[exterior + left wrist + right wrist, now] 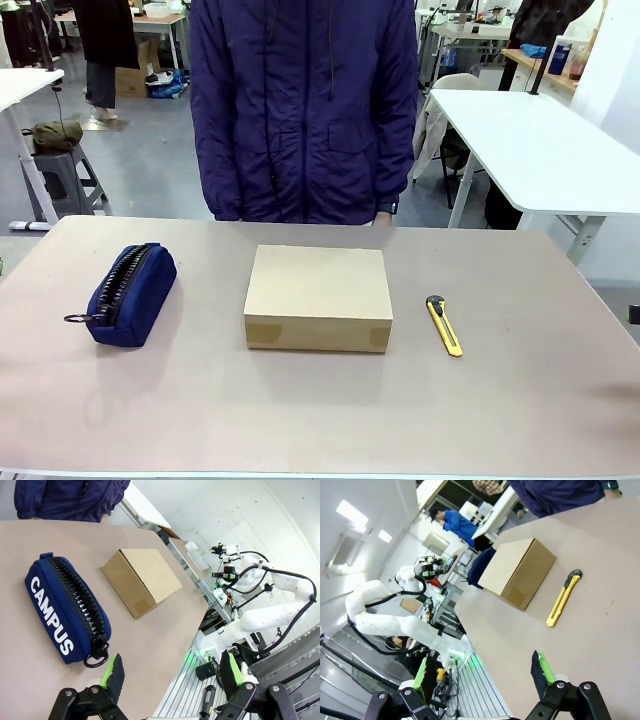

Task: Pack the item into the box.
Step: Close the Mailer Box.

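Your left gripper (170, 672) hangs released above the near table edge, jaws wide, nothing between them; just beyond its fingers lies the navy pouch (65, 611), zipped shut. Your right gripper (482, 672) is likewise spread and empty, held over bare table (320, 420), with the yellow utility knife (563, 598) lying beyond it.

Farther out, the box (318, 297) sits at the table's middle between pouch and knife, lid down, looking sealed in all three views. The black item is nowhere on the open table, so you cannot yet judge its heading or long axis; it may be inside the pouch, but that is a guess. By my reading nothing is packed: you have the box to open, the item to find and place. A person stands at the far edge.
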Controlling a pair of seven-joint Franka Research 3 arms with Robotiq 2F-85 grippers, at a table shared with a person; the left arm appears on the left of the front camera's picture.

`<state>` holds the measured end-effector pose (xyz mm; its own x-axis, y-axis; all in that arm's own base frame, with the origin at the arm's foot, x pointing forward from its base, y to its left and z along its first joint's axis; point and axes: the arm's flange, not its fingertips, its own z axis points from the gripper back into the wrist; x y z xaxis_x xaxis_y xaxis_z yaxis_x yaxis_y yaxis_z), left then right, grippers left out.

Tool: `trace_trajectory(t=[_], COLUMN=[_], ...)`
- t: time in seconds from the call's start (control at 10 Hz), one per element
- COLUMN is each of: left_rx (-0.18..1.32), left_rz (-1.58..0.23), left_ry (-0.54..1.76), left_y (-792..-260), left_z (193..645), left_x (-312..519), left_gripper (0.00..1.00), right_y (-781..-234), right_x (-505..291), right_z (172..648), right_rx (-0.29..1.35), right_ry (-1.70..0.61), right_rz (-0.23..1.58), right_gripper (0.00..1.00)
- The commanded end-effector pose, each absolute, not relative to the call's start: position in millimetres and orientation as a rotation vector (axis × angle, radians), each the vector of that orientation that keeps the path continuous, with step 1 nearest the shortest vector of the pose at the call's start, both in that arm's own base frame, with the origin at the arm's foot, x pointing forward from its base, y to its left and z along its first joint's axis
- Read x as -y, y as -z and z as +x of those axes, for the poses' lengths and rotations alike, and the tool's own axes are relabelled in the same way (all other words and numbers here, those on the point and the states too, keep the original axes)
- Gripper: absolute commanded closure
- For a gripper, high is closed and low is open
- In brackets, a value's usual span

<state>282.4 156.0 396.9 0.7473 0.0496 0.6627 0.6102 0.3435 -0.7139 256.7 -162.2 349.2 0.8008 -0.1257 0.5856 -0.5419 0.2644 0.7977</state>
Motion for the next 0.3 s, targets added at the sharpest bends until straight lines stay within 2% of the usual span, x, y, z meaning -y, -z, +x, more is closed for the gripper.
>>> trace_trajectory(t=[0.0, 0.2], left_rx=[0.655, 0.655], left_rz=[-1.178, -1.178], left_ry=[0.41, 0.41], left_y=[-399.2, -399.2], left_z=[279.5, 279.5], left_x=[-155.5, -155.5], left_gripper=[0.0, 0.0], right_y=[-352.0, -352.0], right_x=[161.8, 161.8], right_z=[256.5, 256.5], right_rx=[0.625, 0.625], right_ry=[-0.314, -0.314], right_rz=[1.286, 1.286], right_gripper=[0.0, 0.0])
